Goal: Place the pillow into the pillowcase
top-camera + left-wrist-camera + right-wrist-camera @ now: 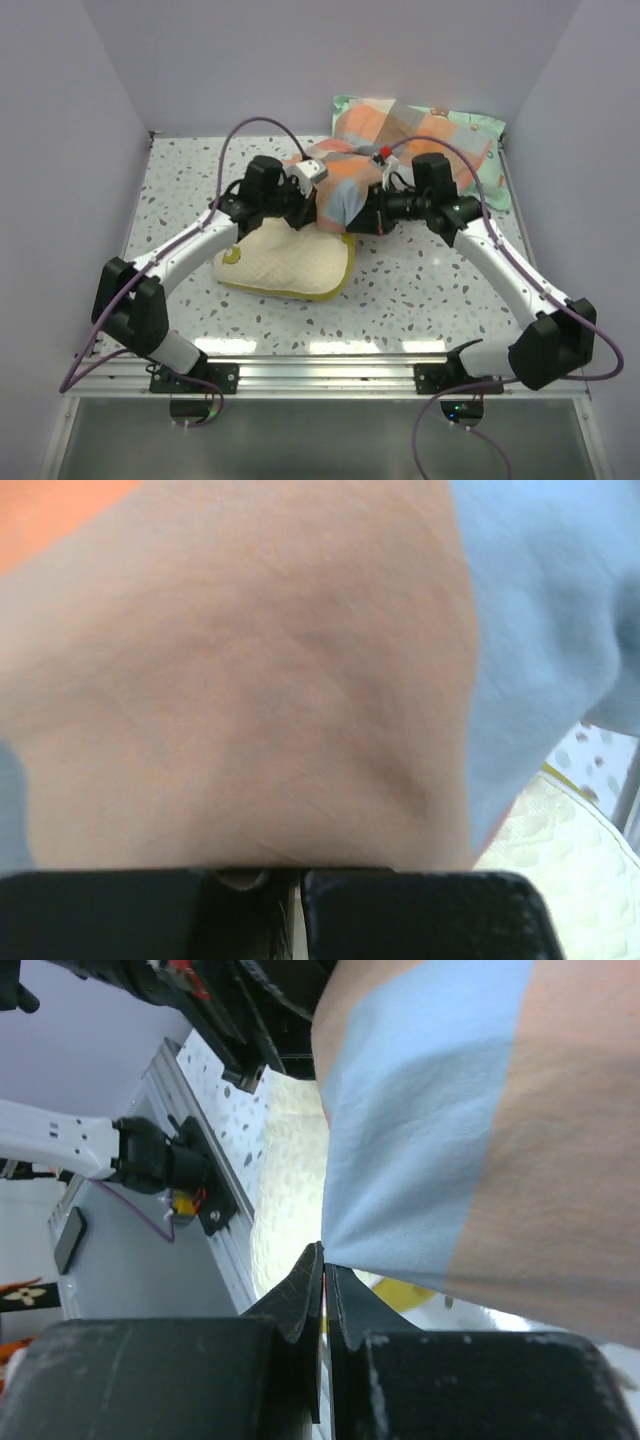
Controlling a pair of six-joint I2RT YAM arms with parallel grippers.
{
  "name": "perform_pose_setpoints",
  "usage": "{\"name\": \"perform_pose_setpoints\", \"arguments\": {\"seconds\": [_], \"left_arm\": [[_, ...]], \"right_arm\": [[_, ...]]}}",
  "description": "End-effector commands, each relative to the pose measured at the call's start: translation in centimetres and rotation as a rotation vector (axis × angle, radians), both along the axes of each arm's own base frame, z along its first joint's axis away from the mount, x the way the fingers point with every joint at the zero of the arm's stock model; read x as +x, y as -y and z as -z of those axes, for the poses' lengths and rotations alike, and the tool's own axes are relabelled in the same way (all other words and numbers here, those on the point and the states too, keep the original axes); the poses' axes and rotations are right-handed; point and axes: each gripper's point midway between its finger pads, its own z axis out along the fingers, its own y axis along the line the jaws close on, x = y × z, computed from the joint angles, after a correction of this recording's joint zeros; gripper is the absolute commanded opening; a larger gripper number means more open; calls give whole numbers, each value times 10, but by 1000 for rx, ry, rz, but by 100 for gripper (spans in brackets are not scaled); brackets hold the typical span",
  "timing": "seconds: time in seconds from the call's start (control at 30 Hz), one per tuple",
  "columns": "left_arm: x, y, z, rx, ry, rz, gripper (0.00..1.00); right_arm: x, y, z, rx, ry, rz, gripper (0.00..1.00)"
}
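Pillowcase (352,165) is hanging by its near edge between my left hand (303,206) and right hand (362,217), both clamping shut on it, just beyond the pillow (285,262) lying on the desk (430,285).

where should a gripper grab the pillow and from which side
Probably the pillow's near yellow edge, close to its right corner, coming in low from the side of the arm bases. It lies flat on the table, so only the thin rim gives the jaws something to pinch. Its far edge is tucked under the pillowcase, so that side is blocked.
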Motion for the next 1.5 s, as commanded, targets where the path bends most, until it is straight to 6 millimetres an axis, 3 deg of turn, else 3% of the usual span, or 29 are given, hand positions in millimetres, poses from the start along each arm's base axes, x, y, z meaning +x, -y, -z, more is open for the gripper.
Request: {"name": "perform_pose_setpoints", "arguments": {"seconds": [0.0, 0.07, 0.13, 0.17, 0.2, 0.27, 0.3, 0.33, 0.37, 0.4, 0.43, 0.53, 0.63, 0.67, 0.7, 0.73, 0.77, 0.8, 0.83, 0.87, 0.9, 0.93, 1.03, 1.1, 1.2, 1.33, 1.37, 1.43, 1.47], "left_arm": [[70, -34, -159, -194, 412, -233, 0], [78, -63, -180, -212, 454, -312, 0], [84, -89, -195, -216, 492, -386, 0], [93, -115, -198, -206, 508, -454, 0], [97, -132, -205, -201, 528, -500, 0], [98, -162, -235, -226, 604, -570, 0], [99, -187, -247, -223, 636, -619, 0], [91, -196, -260, -229, 666, -634, 0], [87, -206, -264, -216, 684, -658, 0], [82, -212, -268, -209, 703, -673, 0], [68, -215, -280, -214, 743, -675, 0], [46, -221, -278, -211, 736, -695, 0], [28, -227, -283, -204, 767, -721, 0], [27, -225, -270, -191, 745, -702, 0], [22, -221, -261, -181, 734, -677, 0], [22, -217, -242, -164, 689, -654, 0], [25, -209, -205, -141, 610, -607, 0], [28, -204, -178, -108, 558, -574, 0], [25, -193, -134, -69, 462, -530, 0], [24, -186, -110, -42, 421, -507, 0], [25, -178, -81, 20, 390, -460, 0], [11, -157, -41, 73, 316, -387, 0], [-7, -135, 22, 134, 191, -287, 0], [-10, -127, 48, 155, 116, -262, 0], [2, -127, 71, 156, 53, -317, 0], [30, -119, 58, 38, 70, -412, 0], [29, -113, 55, -20, 26, -415, 0], [29, -109, 42, -65, 1, -382, 0], [20, -103, 29, -92, 12, -316, 11]], "right_arm": [[10, -31, -52, 85, 106, -161, 0], [45, -46, -46, 78, 131, -158, 0], [81, -60, -72, 109, 236, -136, 0], [101, -73, -53, 102, 195, -137, 0], [117, -84, -83, 137, 261, -141, 0], [127, -110, -91, 168, 248, -179, 0], [139, -128, -107, 194, 295, -202, 0], [141, -140, -114, 204, 316, -222, 0], [130, -160, -120, 210, 341, -269, 0], [134, -176, -136, 238, 401, -292, 0], [129, -186, -144, 255, 423, -309, 0], [109, -224, -168, 354, 466, -364, 0], [86, -230, -176, 374, 485, -409, 0], [86, -231, -149, 337, 424, -412, 0], [83, -228, -139, 317, 404, -408, 0], [72, -218, -148, 310, 439, -411, 0], [70, -213, -101, 238, 349, -413, 0], [68, -206, -83, 192, 333, -400, 0], [61, -195, -65, 140, 308, -405, 0], [50, -184, -16, 63, 202, -414, 0], [41, -176, 8, 19, 145, -426, 0], [21, -157, 54, -65, 3, -442, 0], [-25, -122, 113, -166, -221, -487, 0], [-41, -110, 123, -176, -273, -497, 0], [-56, -100, 120, -146, -306, -489, 0], [-68, -85, 99, -88, -368, -494, 0], [-70, -82, 91, -72, -374, -501, 0], [-69, -69, 86, -93, -381, -499, 16], [-65, -63, 84, -109, -386, -482, 24]]}}
